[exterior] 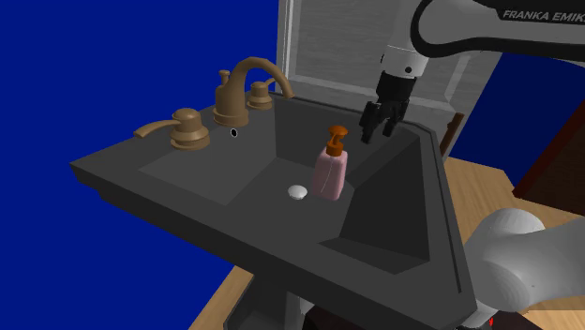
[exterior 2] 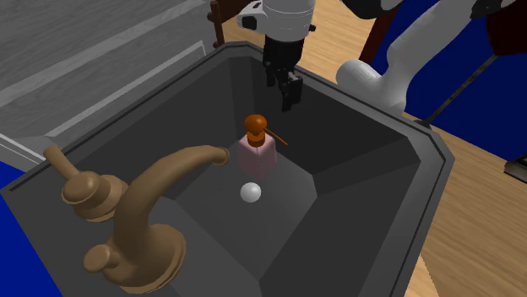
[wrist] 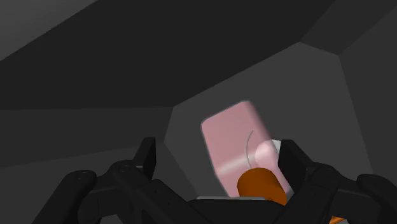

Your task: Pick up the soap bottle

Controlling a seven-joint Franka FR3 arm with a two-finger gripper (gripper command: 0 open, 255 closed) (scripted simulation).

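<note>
Lower the empty gripper [exterior: 378, 130], fingers apart, around the pink soap bottle [exterior: 331, 172] standing upright in the dark sink [exterior: 187, 171] beside the white drain plug [exterior: 297, 192], centring on its body below the pump before closing.

A dark grey sink [exterior: 187, 183] sits in the middle. A pink soap bottle [exterior: 331, 172] with an orange pump top stands up straight in the bowl of the sink. A small white round plug [exterior: 297, 192] lies just beside it, on the picture's left. A brown tap [exterior: 247, 89] curves over the back rim, and a brown handle [exterior: 187, 129] stands on the rim to the picture's left of it. The white robot arm [exterior: 487, 23] comes in from the top right. Its black gripper [exterior: 377, 131] hangs over the sink, above and to the right of the bottle, not touching it, with its two fingers apart. The wall [exterior: 112, 56] behind is blue, and a wooden floor [exterior: 487, 192] shows on the right.
</note>
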